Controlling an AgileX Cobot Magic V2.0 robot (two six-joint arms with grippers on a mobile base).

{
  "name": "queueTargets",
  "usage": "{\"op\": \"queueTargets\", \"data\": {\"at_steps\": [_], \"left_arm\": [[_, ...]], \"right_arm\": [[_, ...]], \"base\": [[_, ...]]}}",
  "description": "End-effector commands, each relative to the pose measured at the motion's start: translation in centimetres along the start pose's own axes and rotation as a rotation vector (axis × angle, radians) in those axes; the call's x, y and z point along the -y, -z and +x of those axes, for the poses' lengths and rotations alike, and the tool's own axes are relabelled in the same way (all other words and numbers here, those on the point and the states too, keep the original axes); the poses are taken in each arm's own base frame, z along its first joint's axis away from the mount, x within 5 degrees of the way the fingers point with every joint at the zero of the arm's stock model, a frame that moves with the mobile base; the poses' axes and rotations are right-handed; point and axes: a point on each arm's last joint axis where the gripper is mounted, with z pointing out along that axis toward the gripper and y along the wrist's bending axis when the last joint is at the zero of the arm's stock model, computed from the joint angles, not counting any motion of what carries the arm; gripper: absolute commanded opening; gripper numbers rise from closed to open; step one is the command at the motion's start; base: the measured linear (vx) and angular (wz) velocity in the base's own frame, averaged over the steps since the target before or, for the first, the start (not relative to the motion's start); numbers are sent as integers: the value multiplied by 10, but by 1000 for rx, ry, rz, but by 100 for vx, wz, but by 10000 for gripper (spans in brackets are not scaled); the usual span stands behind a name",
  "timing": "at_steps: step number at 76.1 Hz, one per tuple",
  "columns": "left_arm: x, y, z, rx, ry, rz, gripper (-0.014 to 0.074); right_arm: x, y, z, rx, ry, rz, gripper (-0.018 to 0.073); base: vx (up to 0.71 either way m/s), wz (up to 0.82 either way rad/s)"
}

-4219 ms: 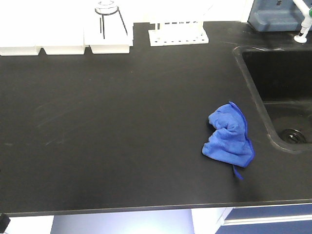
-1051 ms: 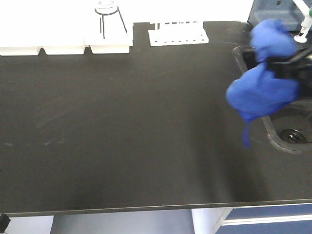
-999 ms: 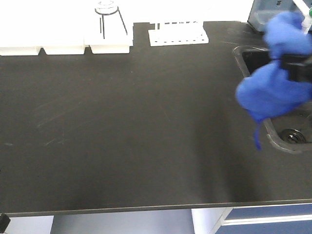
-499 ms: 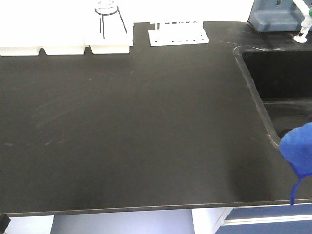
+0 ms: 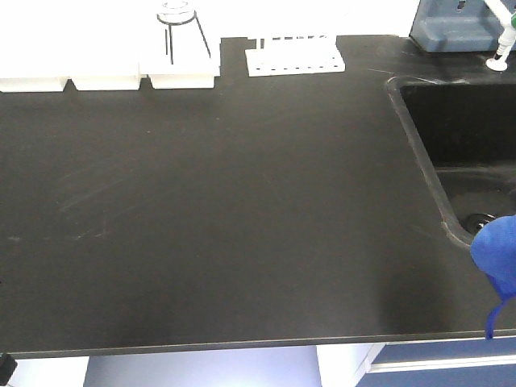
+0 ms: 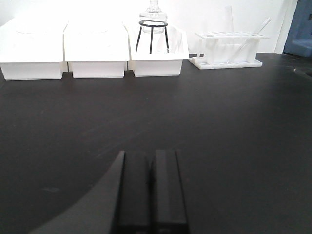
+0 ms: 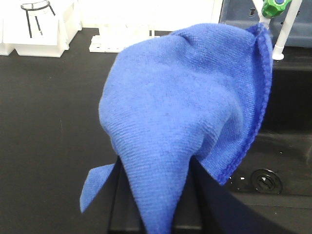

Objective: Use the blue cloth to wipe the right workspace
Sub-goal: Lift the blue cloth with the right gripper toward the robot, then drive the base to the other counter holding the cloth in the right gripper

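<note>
Matte black left gripper (image 6: 151,156) at 6 o'clock: two flat, rectangular fingers (image 6: 134,190) with squared tips; smooth curved black housing (image 6: 83,217) at 7 o'clock.

The left gripper (image 6: 151,157) has its jaws closed flush against each other with nothing between them. Its two dark fingers lie parallel and point straight ahead, roughly level with a slight downward pitch. The right gripper (image 7: 155,195) has its jaws clamped on the cloth (image 7: 185,97). The fabric drapes over the fingertips and hides them, so only the dark finger bodies show on either side of the pinched fold.
</note>
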Motion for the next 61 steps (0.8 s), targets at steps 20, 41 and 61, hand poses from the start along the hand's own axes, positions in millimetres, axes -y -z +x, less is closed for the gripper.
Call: {"op": "queueTargets", "data": {"at_steps": [20, 41, 61], "left_arm": [[1, 3, -15, 105, 7, 9, -6], [1, 3, -15, 105, 7, 9, -6], [1, 3, -15, 105, 7, 9, -6]], "right_arm": [[1, 4, -14, 92, 8, 17, -3], [1, 4, -14, 92, 8, 17, -3], [1, 4, -14, 92, 8, 17, -3]], "base": [[0, 0], [0, 0], [-1, 1]]}}
